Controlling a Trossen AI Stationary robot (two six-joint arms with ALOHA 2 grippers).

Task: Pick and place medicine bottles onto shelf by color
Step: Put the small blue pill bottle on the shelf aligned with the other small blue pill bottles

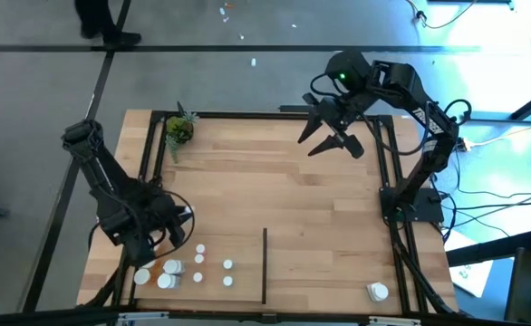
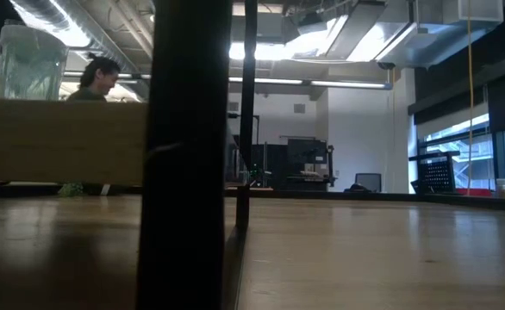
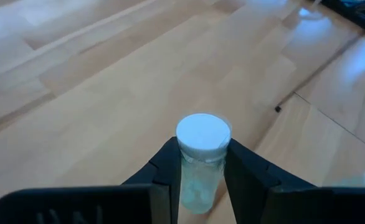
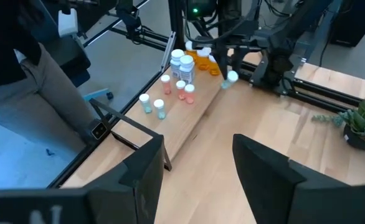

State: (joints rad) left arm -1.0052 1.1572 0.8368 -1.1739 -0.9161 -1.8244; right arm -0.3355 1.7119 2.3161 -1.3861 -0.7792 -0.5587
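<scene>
While pinching a clear bottle (image 3: 200,163) in the left gripper (image 3: 201,168), could let it slip sideways and knock nearby bottles (image 1: 199,265); right gripper (image 1: 331,136) spread, waiting far off

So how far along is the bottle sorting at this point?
Well along. One white-capped bottle stands alone right of the black divider strip, still to be placed. The left gripper is shut on a clear bottle held above the shelf. A cluster of bottles left of the divider is already on the shelf. The right gripper waits open at the far right.
</scene>
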